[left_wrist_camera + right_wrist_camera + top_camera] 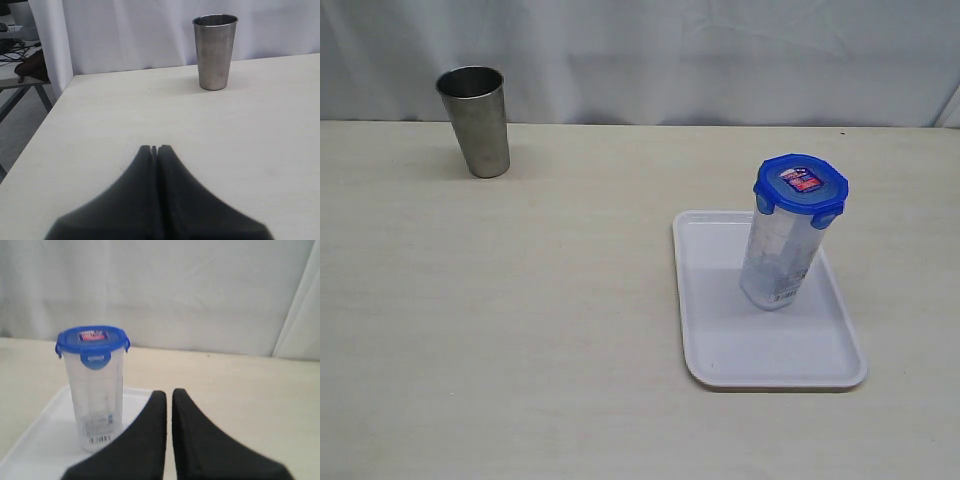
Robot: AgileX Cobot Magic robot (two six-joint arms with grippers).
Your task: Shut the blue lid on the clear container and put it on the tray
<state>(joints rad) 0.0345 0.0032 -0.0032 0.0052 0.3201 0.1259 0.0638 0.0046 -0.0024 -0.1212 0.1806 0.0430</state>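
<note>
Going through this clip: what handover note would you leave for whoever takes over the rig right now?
Left gripper: shut, empty, above the table, facing the steel cup.
Right gripper: shut, empty, apart from the clear container.
Things: the blue lid sits on the clear container, which stands upright on the tray.
Done: lid on, container on tray.
Left: nothing apparent; check that the flaps are snapped.

Lab-ish setup: white curtain backdrop (720, 60), plain table (520, 330).
</note>
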